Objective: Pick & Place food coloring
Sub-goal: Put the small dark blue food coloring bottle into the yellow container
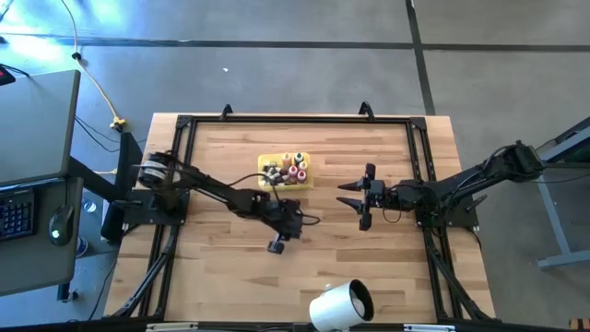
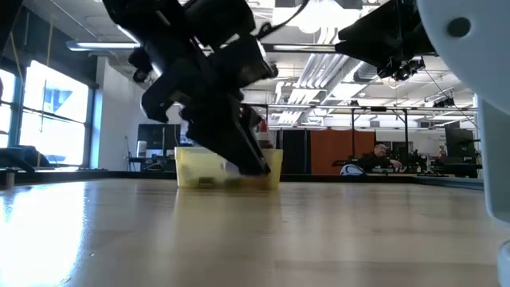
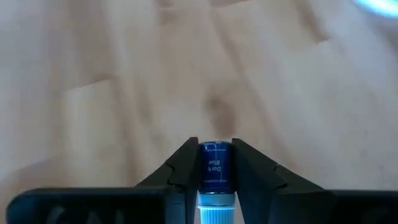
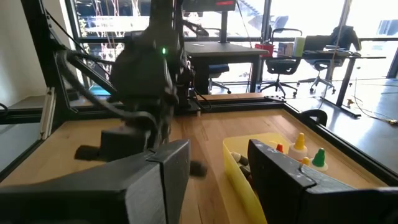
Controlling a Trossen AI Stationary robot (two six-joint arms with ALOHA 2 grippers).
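My left gripper is near the table's middle, on the near side of the yellow tray, and is shut on a small dark blue food coloring bottle with a pale blue cap. In the low view its fingers slant down close to the wood. Several more food coloring bottles, with red, orange, green and whitish caps, stand in the tray; four capped ones appear in the right wrist view. My right gripper waits open to the right of the tray, above the table. My left gripper pinches the dark blue bottle by its labelled body between the two fingers. The bottle lies along the fingers, base toward their free ends and cap back toward the wrist. The fingers slant down toward the table; whether the bottle touches the wood is unclear.
A large white cylinder with a dark opening lies at the table's near edge. A black frame runs around the table top. Bare wood lies to the left and near side of my left gripper.
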